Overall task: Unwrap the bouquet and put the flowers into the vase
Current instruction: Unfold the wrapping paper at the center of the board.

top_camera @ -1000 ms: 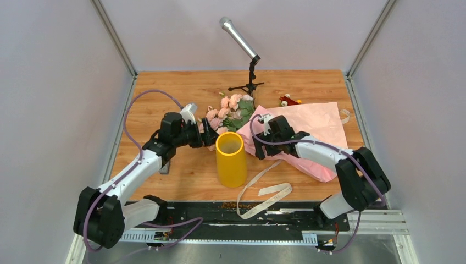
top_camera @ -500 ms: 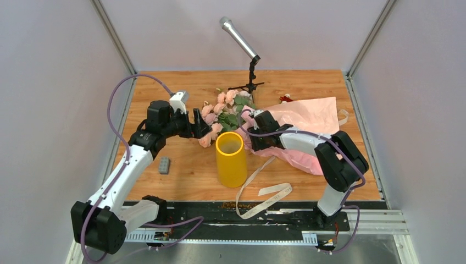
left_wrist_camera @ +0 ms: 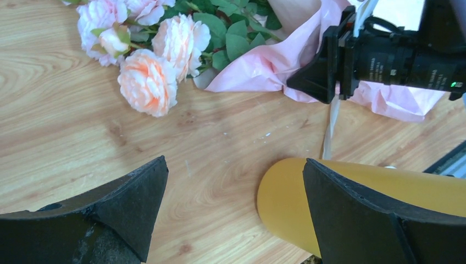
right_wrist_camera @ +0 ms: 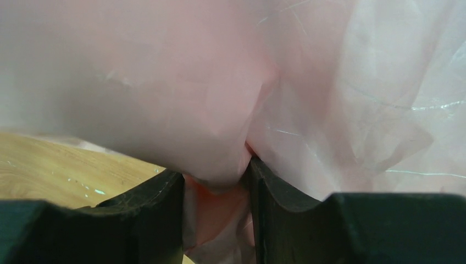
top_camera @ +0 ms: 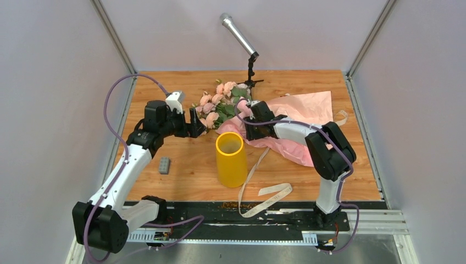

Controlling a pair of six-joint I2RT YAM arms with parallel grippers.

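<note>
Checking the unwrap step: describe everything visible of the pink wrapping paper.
The pink wrapping paper is a thin, slightly translucent, crinkled sheet, pale pink, opened out and rumpled rather than rolled. It lies on the wooden table right of centre, behind and right of the yellow vase. Its left end bunches at the base of the roses. The right gripper has its jaws part open around a fold there. A beige ribbon trails from under its near edge.
</note>
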